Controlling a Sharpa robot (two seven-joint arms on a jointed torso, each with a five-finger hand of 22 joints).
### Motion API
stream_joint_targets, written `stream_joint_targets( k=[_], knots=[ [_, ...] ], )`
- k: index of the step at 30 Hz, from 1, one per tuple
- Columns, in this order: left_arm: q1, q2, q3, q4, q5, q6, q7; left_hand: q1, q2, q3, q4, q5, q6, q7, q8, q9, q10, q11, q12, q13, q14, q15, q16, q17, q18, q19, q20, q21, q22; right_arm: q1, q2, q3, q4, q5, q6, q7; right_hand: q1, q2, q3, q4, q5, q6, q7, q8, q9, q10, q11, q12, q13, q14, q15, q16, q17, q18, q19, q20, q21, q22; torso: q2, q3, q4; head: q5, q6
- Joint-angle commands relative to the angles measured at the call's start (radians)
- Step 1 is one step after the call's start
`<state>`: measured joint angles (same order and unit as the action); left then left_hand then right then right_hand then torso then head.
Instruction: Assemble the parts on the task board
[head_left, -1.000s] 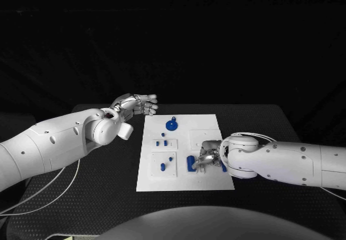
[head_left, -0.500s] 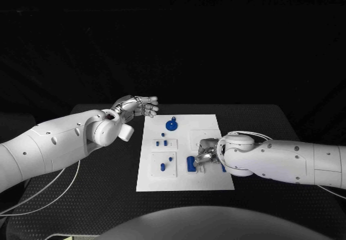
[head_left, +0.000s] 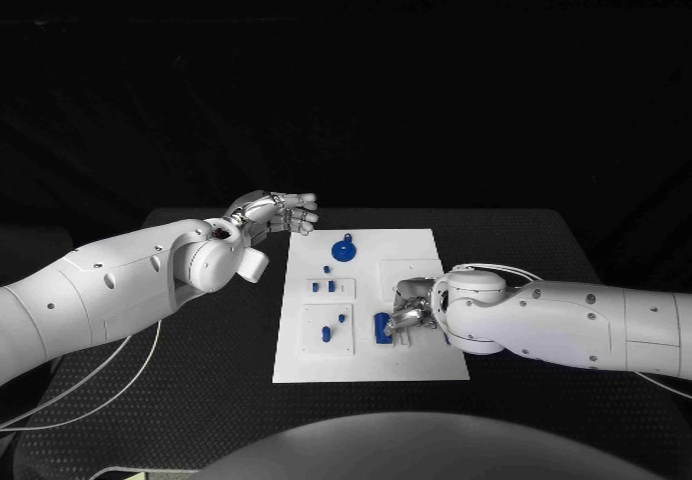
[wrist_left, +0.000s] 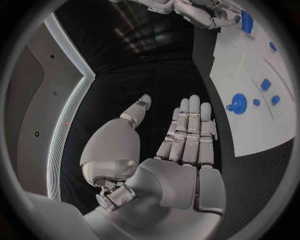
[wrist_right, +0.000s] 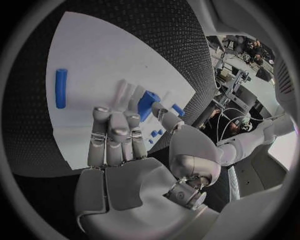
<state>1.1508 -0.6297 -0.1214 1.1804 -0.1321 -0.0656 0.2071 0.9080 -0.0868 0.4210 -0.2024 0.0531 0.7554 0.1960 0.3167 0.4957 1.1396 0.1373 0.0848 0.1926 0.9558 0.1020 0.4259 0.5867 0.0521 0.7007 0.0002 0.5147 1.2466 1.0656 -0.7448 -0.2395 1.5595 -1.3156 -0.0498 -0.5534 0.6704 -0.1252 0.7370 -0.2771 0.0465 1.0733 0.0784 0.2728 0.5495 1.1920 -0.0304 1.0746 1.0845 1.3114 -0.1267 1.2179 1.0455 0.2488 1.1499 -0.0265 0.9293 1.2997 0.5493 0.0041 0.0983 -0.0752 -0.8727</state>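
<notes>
On the near right part of the board (head_left: 433, 245), the right hand (head_left: 413, 315) hangs over an upright blue block (head_left: 382, 328). In the right wrist view its fingers (wrist_right: 112, 132) reach toward that block (wrist_right: 147, 104) with the thumb to one side; whether they already touch or pinch it, I cannot tell. A blue bar (wrist_right: 60, 88) lies flat on the board well apart from the hand.

The block looks like a small, rigid plastic piece: light, stiff, not fragile, but smooth enough to slip or tip. It is probably best taken by its two flat sides, low down, thumb against finger.

The left hand (head_left: 274, 211) hovers off the board's far left corner, fingers straight and apart, holding nothing. A blue disc (head_left: 343, 250) and small pegs (head_left: 329, 287) sit further along the board.
</notes>
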Motion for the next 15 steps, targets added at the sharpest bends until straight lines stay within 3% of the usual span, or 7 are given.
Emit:
stream_joint_targets(
  k=[1, 12, 15],
  knots=[
    [0.001, 0.003, 0.000, 0.001, -0.003, 0.015, 0.005, -0.001, 0.013, 0.001, -0.005, -0.002, -0.006, 0.002, 0.006, -0.001, -0.006, 0.001, -0.004, -0.002, -0.003, 0.007, -0.006, 0.001, 0.011, -0.002, 0.009, -0.005, 0.001, -0.003, 0.009, -0.001, 0.002, -0.011, 0.023, 0.012, 0.001, -0.011, -0.003, 0.004, 0.002, 0.001, 0.002, 0.005, -0.001, 0.003, 0.001, -0.006, 0.001, 0.006, -0.002, 0.004, -0.001, 0.013, 0.006, -0.001, 0.005, 0.000, 0.000, 0.0009, -0.0010, -0.001, 0.000],
    [0.001, 0.003, 0.000, 0.000, -0.003, 0.016, 0.005, 0.000, 0.015, 0.000, -0.006, -0.002, -0.006, 0.002, 0.006, -0.001, -0.006, 0.001, -0.004, -0.002, -0.003, 0.007, -0.007, 0.003, 0.011, -0.002, 0.009, -0.006, 0.002, -0.020, 0.018, -0.002, -0.013, -0.083, 0.034, 0.007, 0.013, -0.015, -0.013, -0.006, 0.002, 0.001, 0.002, 0.007, 0.000, 0.004, 0.000, -0.006, 0.002, 0.007, -0.003, 0.005, -0.001, 0.013, 0.007, -0.002, 0.006, 0.001, 0.000, 0.0007, 0.0000, -0.001, 0.000],
    [0.001, 0.001, 0.000, 0.001, -0.003, 0.015, 0.005, 0.001, 0.015, 0.000, -0.006, -0.002, -0.006, 0.002, 0.007, -0.001, -0.006, 0.001, -0.004, -0.002, -0.003, 0.007, -0.007, 0.003, 0.011, -0.002, 0.009, -0.006, 0.002, -0.020, 0.015, -0.002, -0.009, -0.082, 0.032, 0.008, 0.020, -0.036, -0.017, -0.005, 0.002, 0.001, 0.002, 0.007, 0.001, 0.004, 0.000, -0.006, 0.002, 0.007, -0.003, 0.005, -0.001, 0.013, 0.006, -0.002, 0.006, 0.000, 0.000, 0.0009, -0.0009, 0.000, 0.000]
  ],
)
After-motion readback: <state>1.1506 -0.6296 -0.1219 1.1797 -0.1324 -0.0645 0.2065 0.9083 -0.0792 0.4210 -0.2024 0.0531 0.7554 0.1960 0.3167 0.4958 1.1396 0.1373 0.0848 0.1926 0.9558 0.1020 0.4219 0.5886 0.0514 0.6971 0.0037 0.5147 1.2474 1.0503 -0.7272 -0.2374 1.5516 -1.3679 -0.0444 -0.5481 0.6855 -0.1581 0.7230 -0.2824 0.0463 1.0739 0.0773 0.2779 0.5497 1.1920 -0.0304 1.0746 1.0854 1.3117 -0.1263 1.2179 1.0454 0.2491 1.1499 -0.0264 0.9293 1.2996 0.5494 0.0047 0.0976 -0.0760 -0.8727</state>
